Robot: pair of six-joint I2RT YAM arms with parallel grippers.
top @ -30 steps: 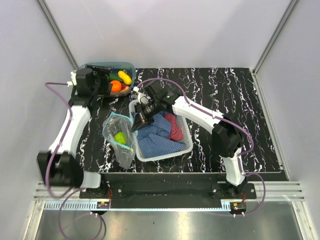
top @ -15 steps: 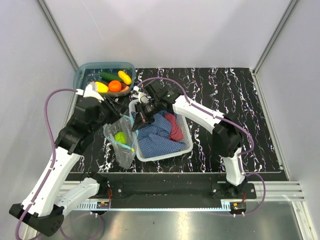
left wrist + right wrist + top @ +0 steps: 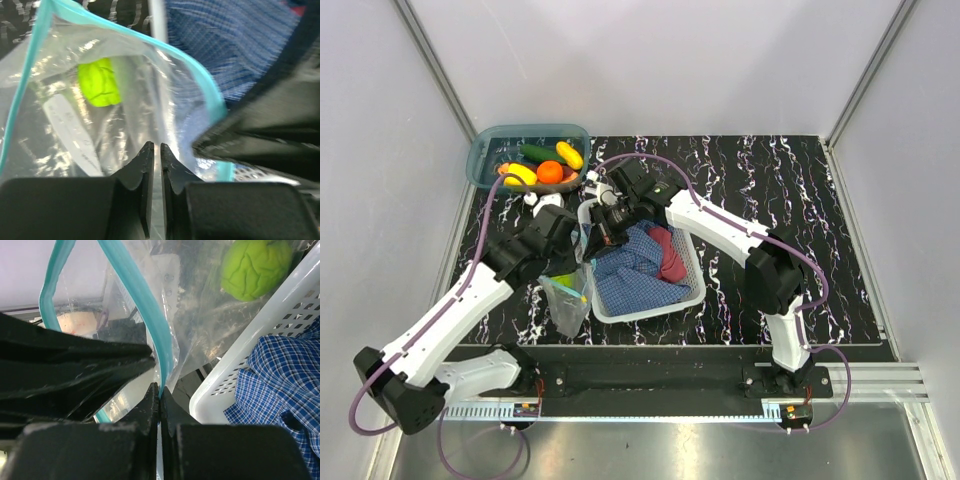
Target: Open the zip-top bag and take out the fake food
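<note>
Two wrist views alone reveal right tool (image 3: 159, 389) clamping the zip-top bag (image 3: 192, 325), left tool (image 3: 153, 147) together.

The left arm (image 3: 535, 250) is covering the mouth of the bag (image 3: 568, 305) from above. The green food (image 3: 256, 267) is getting cut off at the top edge. The left wrist view is looking blurry.

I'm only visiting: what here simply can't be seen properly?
Top view: the left arm covers the bag's mouth, so its opening is hidden.
Left wrist view: blur and glare; whether the left end effector pinches any film is unclear.
Right wrist view: the frame edge cuts off the bag; a dark blurred bulk hides its lower left. Only one green piece shows; glare could hide others.
</note>
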